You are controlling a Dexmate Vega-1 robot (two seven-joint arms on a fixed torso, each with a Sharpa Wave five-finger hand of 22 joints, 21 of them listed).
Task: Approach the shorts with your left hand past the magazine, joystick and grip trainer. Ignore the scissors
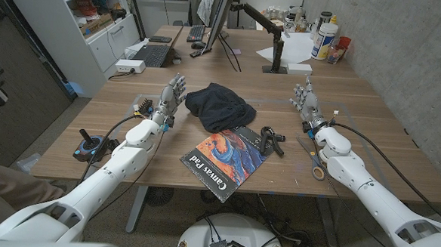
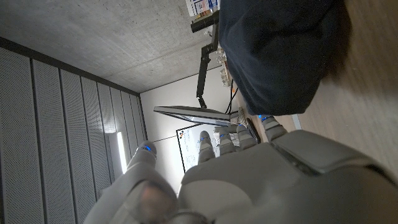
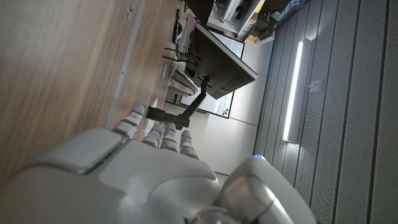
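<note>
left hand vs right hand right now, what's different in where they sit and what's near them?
The left hand stands just beside the dark shorts, fingers up and apart; the right hand stands off on bare table, with nothing close in front of it. The scissors lie by the right forearm; the joystick sits at the table edge outside the left forearm. Both hands hold nothing and both are raised open.

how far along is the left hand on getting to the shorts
Mostly done: the left hand is already beyond the joystick and level with the far edge of the magazine, standing open just beside the shorts; the grip trainer lies on the magazine's other side. In hand: nothing is held. Left: close the small gap, since no contact shows. The right hand waits open; the scissors lie untouched.
</note>
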